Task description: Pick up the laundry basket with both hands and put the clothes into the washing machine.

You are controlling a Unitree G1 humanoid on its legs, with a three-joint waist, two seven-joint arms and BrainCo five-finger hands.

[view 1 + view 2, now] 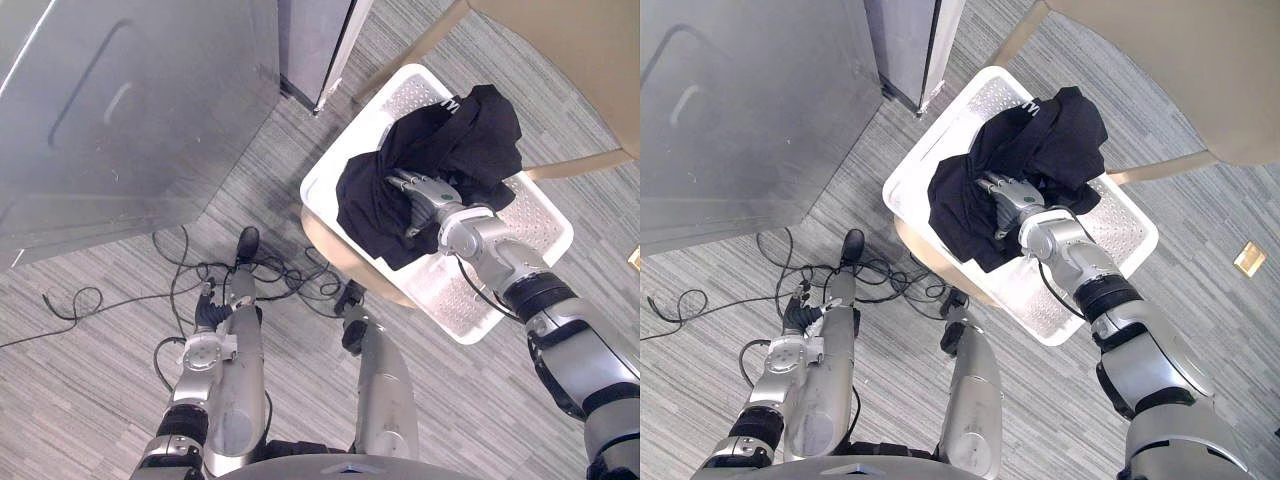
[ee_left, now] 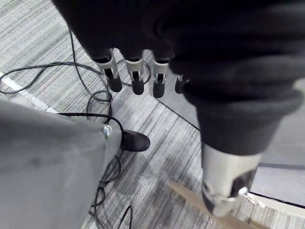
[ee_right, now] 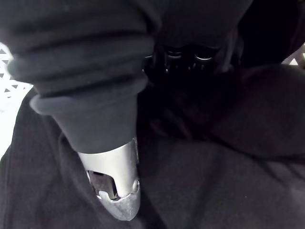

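Filling the white basket (image 1: 455,295): black clothes (image 1: 460,140).

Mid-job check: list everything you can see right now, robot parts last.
laundry basket: one, white, on the tan seat, to the robot's right front.
black clothes: one heap, black, inside the basket.
tan seat: one, under the basket.
tan panel: one, behind the basket.
grey appliance: one, large, front left.
dark grey unit: one, beside the appliance.
floor plate: one, brass-coloured, on the floor at far right.
carpet: grey, striped, throughout.
right hand: on the clothes in the basket.
left hand: low at the robot's left, fingers straight over the carpet, holding nothing.
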